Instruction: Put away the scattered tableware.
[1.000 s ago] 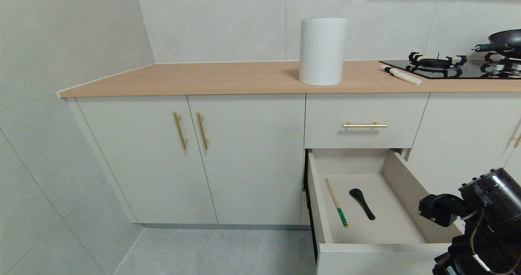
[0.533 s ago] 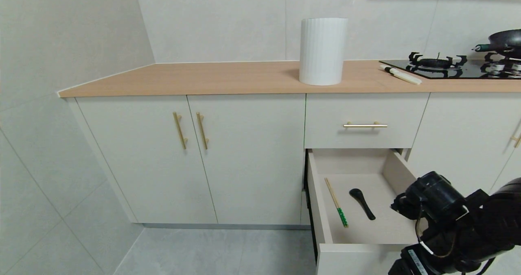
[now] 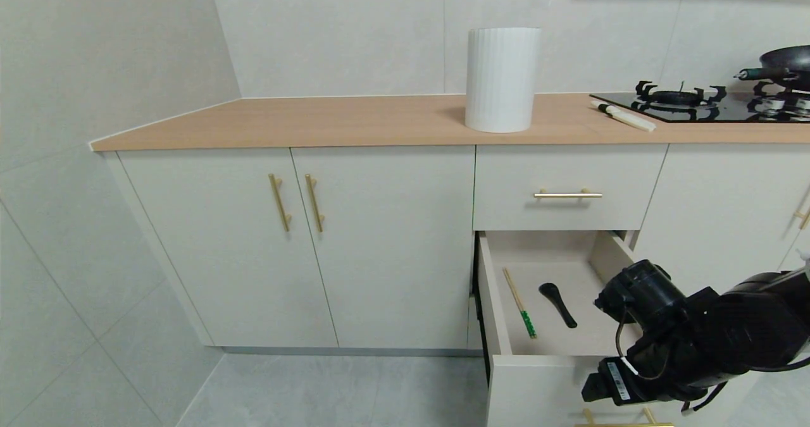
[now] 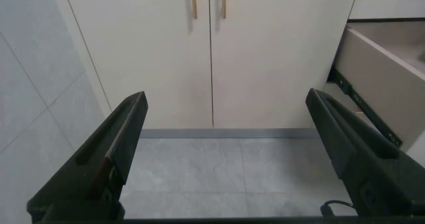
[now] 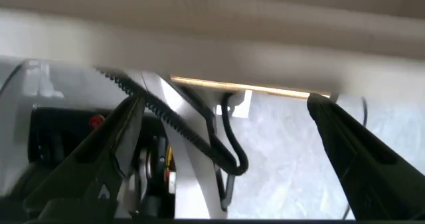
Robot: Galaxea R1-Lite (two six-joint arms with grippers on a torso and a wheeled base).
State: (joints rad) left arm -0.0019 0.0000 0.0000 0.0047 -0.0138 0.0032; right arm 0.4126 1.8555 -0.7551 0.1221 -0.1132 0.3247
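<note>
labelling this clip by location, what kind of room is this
Most likely a home kitchen: a gas hob with a pan on it, a wood-toned counter over cabinets, and an open drawer holding chopsticks and a black spoon.

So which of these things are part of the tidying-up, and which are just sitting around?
Part of the job: open drawer, chopsticks and black spoon lying in it, right end effector at the drawer's gold handle.

Just lying about: white ribbed canister, hob, pan, white utensil by the hob (may be next).
</note>
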